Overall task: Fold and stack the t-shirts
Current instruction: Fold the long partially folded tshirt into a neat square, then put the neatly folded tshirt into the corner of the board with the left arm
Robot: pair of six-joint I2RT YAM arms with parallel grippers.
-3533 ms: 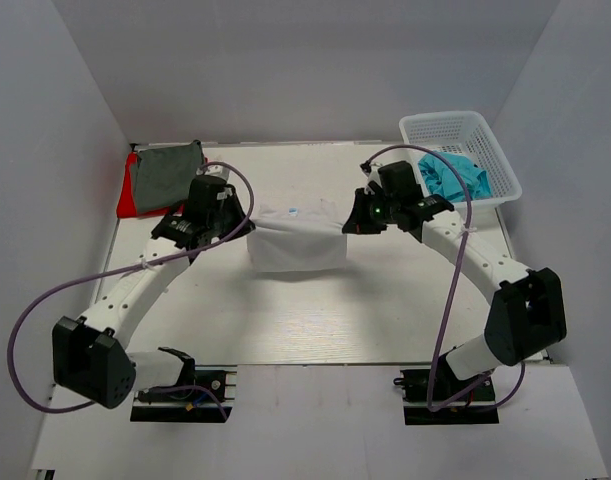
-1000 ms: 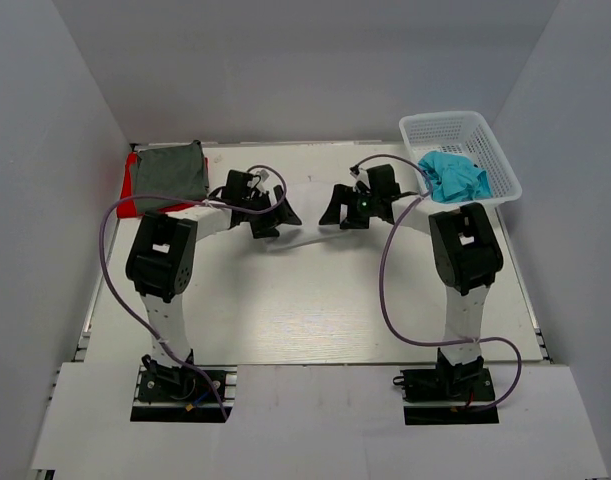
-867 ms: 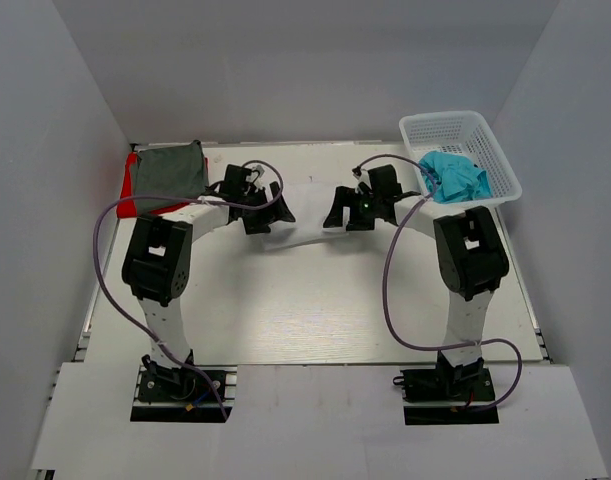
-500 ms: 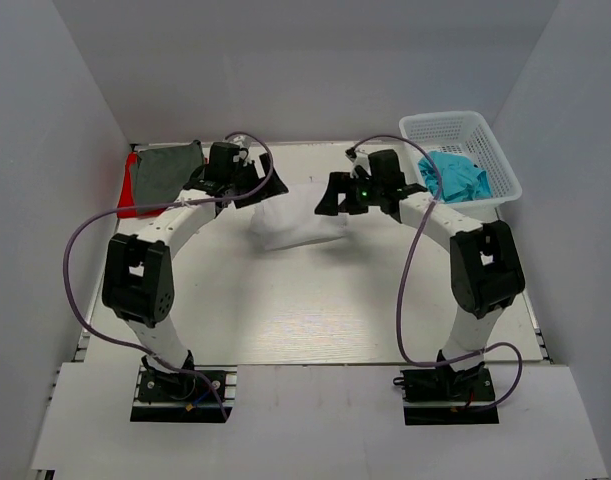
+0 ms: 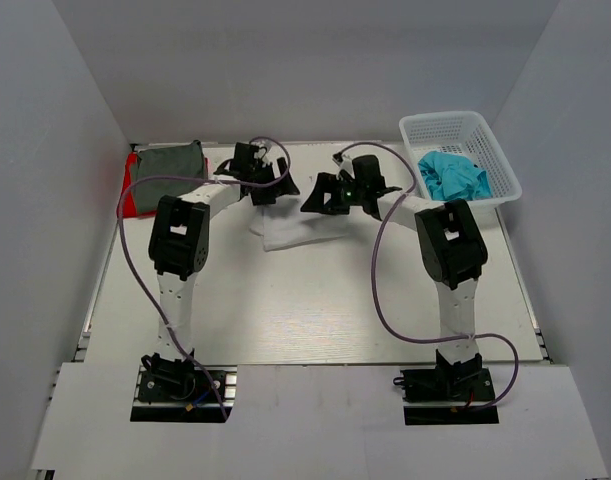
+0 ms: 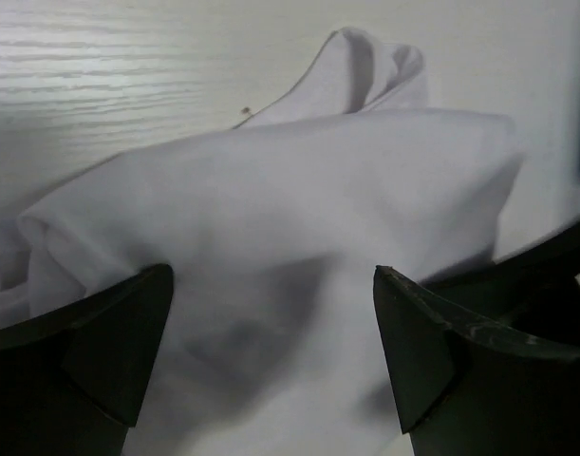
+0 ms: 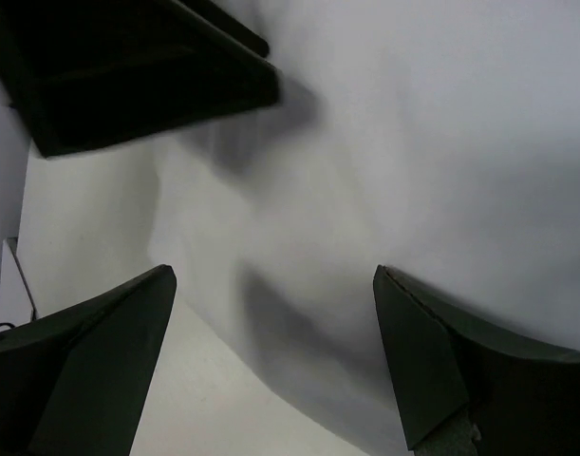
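Left wrist view: your left fingers (image 6: pixel 90 351), like your right fingers (image 7: pixel 90 361), stand apart over the limp white t-shirt (image 6: pixel 299 199); pinch its edge.

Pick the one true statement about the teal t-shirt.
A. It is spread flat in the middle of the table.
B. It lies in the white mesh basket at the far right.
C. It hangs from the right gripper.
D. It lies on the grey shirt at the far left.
B: the top view shows the teal t-shirt bunched up inside the white mesh basket at the far right.
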